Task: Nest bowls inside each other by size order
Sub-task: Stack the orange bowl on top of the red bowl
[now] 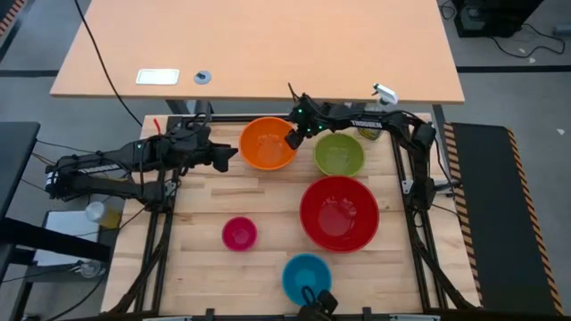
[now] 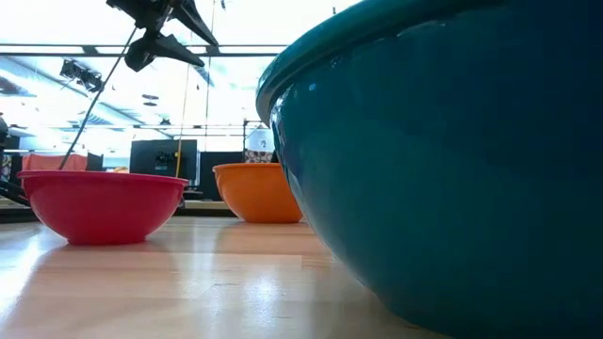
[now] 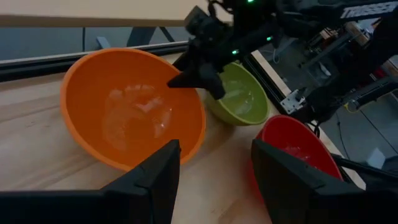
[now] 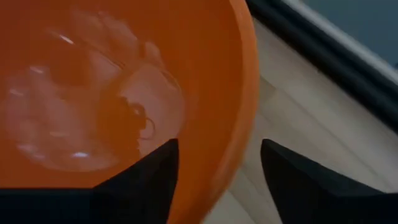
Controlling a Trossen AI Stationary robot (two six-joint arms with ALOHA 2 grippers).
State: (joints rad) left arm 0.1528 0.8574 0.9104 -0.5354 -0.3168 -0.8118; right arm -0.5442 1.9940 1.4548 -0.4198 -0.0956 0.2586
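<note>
Five bowls sit upright on the wooden table: orange at the far middle, olive-green to its right, red in the middle right, pink and blue nearer. My right gripper is open at the orange bowl's right rim, one finger inside the bowl and one outside it; I cannot tell whether it touches. My left gripper is open and empty just left of the orange bowl, above the table.
A clear spray bottle stands at the far right corner behind my right arm. The green bowl stands close beside the orange one. The blue bowl fills the low view's right side, with the pink bowl at its left.
</note>
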